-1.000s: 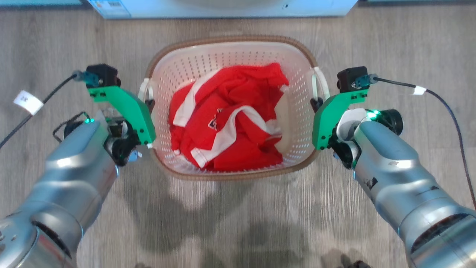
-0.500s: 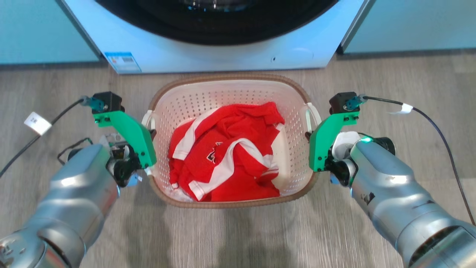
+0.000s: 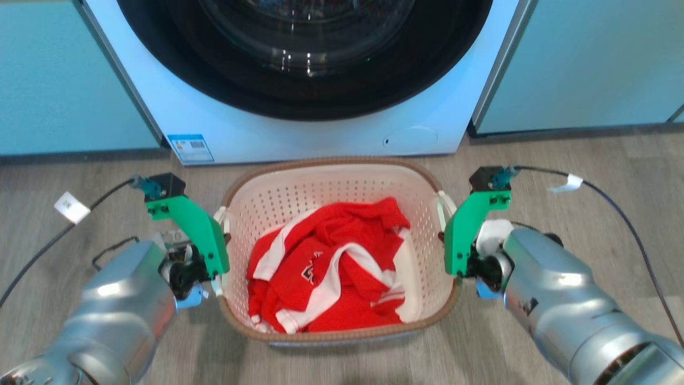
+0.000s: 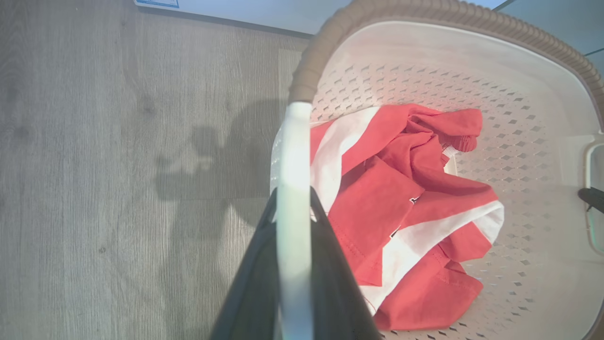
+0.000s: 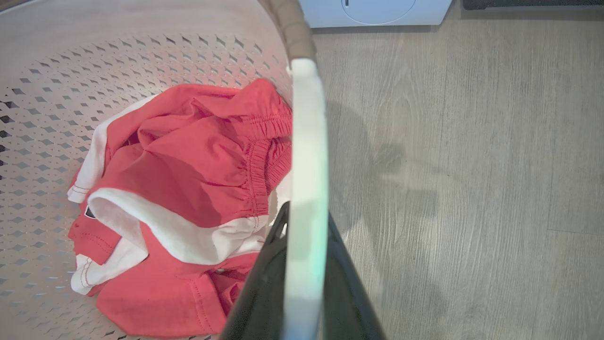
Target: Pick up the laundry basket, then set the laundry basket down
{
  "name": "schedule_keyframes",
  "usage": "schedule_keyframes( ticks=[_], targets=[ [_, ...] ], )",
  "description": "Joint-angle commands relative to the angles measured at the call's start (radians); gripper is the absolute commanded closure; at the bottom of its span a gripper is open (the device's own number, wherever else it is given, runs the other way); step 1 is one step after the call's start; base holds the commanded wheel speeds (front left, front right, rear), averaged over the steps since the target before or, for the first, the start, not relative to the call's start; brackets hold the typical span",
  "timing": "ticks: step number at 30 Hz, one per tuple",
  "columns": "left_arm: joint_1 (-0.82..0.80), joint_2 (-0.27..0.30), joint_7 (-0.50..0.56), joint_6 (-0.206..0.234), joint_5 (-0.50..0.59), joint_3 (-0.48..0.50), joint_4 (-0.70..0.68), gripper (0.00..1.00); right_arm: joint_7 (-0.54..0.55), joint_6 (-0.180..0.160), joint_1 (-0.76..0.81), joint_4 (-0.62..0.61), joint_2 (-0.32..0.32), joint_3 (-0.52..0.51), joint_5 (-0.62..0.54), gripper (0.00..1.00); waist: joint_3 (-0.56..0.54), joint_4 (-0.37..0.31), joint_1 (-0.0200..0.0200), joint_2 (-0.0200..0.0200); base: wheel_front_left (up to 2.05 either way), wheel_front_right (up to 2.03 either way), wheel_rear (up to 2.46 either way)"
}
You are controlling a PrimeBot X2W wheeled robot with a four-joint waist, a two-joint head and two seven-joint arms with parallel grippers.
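1. Home laundry area, going by the fixtures.
2. Front-load washing machine (image 3: 299,133) at the back: white body, round dark glass door (image 3: 304,48), barcode label (image 3: 189,148) at its lower left corner.
3. Pale blue-green panels (image 3: 64,80) flank the machine on both sides, like built-in cabinet fronts.
4. Grey wood-grain plank floor (image 3: 32,182), a domestic finish.
5. Perforated laundry basket (image 3: 331,187) just in front of the machine, holding a crumpled red-and-white garment (image 3: 326,267).
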Motion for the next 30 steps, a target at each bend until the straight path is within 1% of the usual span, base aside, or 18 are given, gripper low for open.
schedule_keyframes(
  ticks=[1,6,11,30],
  targets=[
    [-0.053,0.050,-0.010,0.001,-0.016,0.036,0.008,1.00,0.008,-0.001,0.024,0.003,-0.010,0.011,0.006,1.00,-0.024,-0.002,0.0001,0.0000,0.00,0.00,0.00],
    [-0.016,0.040,0.010,0.001,-0.031,0.036,0.012,1.00,0.027,-0.001,0.053,0.012,-0.010,0.029,0.037,1.00,-0.067,-0.004,0.0001,0.0000,0.00,0.00,0.00],
    [0.005,0.031,0.017,0.001,-0.041,0.038,0.016,1.00,0.032,-0.001,0.060,0.017,-0.010,0.043,0.061,1.00,-0.084,-0.006,0.0001,0.0000,0.00,0.00,0.00],
    [0.006,0.043,0.012,0.001,-0.049,0.042,0.022,1.00,0.010,-0.001,0.045,0.029,-0.010,0.097,0.111,1.00,-0.086,-0.019,0.0001,0.0000,0.00,0.00,0.00]
  ],
)
